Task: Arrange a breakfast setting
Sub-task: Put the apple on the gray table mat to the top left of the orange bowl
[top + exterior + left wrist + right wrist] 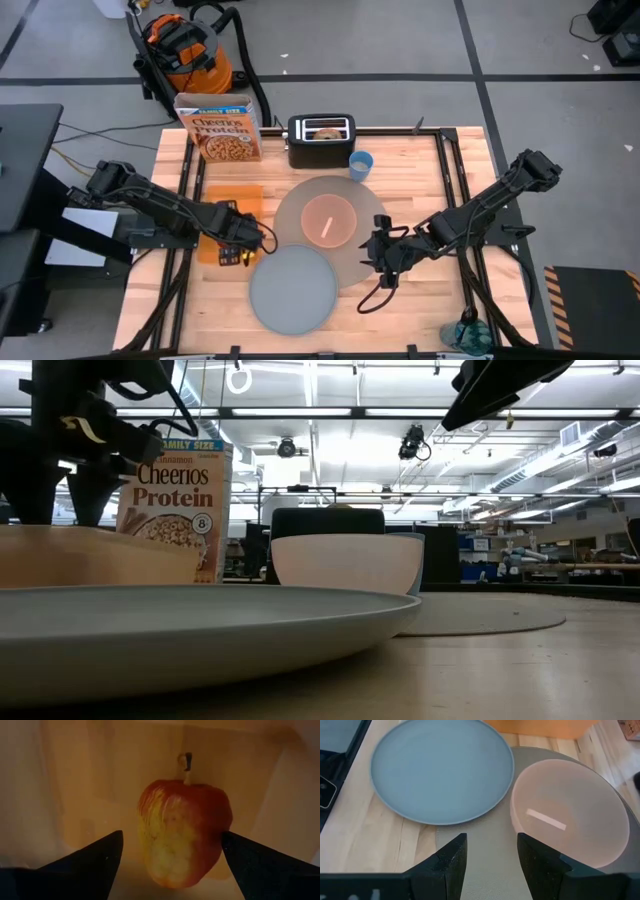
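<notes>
Left gripper [170,857], fingers spread wide on either side of the red-yellow apple [182,832], not touching it, inside the orange bin [226,203].

Right gripper [490,852] was open over the grey placemat [372,225], beside the pink bowl [329,220] resting on that placemat. Blue-grey plate [292,289] overlapped the placemat's edge. Blue cup [361,164] stood just beyond the placemat, by the toaster [321,139].

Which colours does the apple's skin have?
Red with a yellow patch; the apple shows best in the left wrist view.
</notes>
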`<action>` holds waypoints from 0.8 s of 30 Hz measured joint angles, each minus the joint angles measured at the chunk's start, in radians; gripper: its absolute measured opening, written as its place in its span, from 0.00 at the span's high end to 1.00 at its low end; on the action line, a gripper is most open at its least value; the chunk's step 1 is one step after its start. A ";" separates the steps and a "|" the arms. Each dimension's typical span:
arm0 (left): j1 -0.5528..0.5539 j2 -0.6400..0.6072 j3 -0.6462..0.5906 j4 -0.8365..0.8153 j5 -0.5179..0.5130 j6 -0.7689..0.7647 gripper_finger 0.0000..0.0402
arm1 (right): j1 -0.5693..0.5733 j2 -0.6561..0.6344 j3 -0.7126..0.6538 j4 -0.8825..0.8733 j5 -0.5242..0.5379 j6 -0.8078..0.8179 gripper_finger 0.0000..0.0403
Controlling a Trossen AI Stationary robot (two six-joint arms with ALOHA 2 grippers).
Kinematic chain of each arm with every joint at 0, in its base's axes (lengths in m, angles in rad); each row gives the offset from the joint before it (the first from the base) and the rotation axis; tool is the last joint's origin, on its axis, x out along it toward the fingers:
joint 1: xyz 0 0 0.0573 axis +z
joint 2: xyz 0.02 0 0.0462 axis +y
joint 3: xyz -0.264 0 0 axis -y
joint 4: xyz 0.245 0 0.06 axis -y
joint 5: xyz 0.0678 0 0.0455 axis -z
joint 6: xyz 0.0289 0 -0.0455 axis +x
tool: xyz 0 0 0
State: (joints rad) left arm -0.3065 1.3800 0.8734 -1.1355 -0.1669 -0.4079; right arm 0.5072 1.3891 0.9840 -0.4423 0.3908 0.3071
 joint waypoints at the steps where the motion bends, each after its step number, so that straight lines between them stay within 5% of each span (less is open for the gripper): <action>1: 0.000 0.000 0.000 -0.001 0.003 0.006 0.14 | 0.000 0.000 0.000 0.000 0.000 0.007 0.55; 9: 0.000 0.000 0.000 0.000 0.039 0.001 0.14 | 0.003 0.000 0.000 0.000 0.000 0.007 0.55; 15: -0.001 0.000 0.121 -0.191 0.040 -0.059 0.14 | 0.003 0.000 0.000 0.002 0.000 -0.007 0.55; 24: -0.094 -0.064 0.200 -0.180 -0.024 -0.104 0.14 | -0.092 0.000 0.000 0.209 0.003 -0.275 0.53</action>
State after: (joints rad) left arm -0.4004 1.3164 1.0733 -1.3154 -0.1906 -0.5121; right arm 0.4148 1.3888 0.9837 -0.2336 0.3939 0.0316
